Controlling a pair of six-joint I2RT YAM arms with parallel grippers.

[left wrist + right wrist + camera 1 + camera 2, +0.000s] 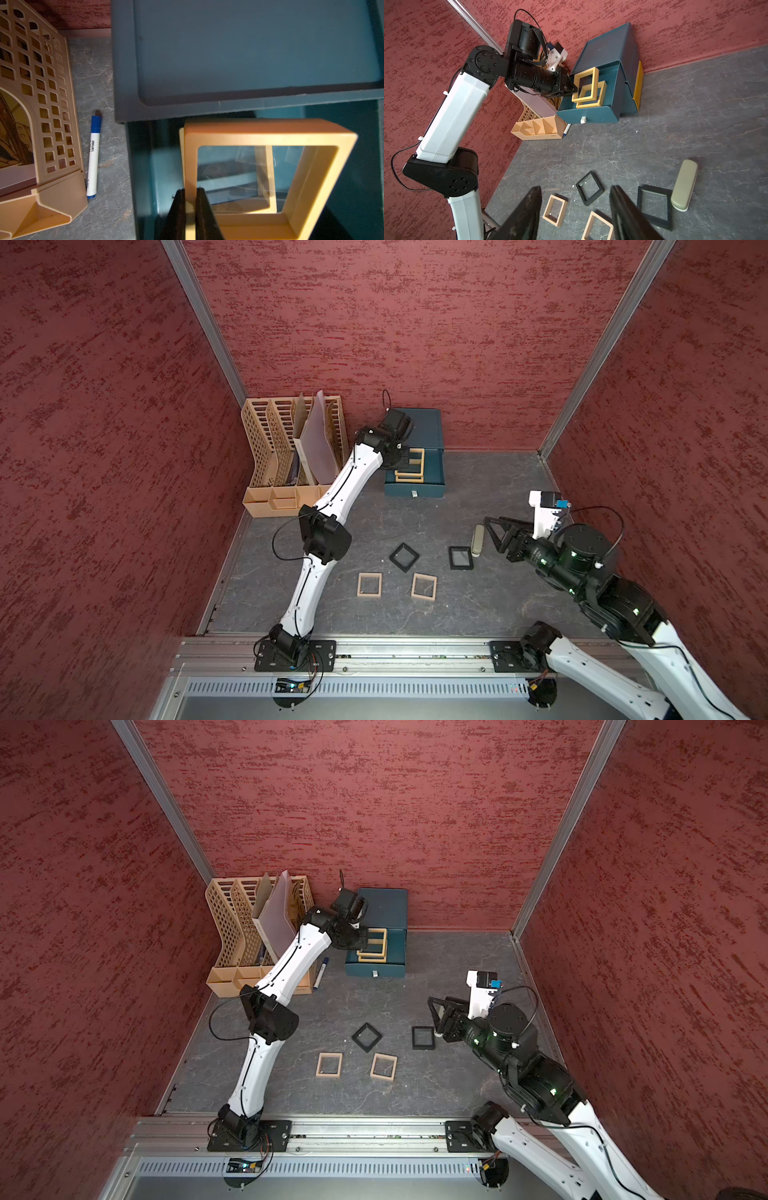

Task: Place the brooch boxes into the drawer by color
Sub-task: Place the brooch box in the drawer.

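drawer (415, 489): 2 mustard (586, 72) (602, 93), L grip (190, 190) pinching 1 | table (478, 605): 2 blk (404, 557) (460, 558), 2 beige (369, 584) (424, 586) | R grip (575, 191) spread

Grey table (478, 614) bears rack (259, 456), chest (424, 427), marker (320, 974), bar (478, 540), black boxes (404, 557) (460, 558), pinkish boxes (369, 584) (424, 586).

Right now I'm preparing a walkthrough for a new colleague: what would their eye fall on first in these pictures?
First the left gripper, shut on the edge of a mustard box above the open drawer of the teal chest at the back wall, where a second mustard box already lies. Next, two black boxes and two beige boxes lie on the grey table in front, with the open right gripper hovering near them.
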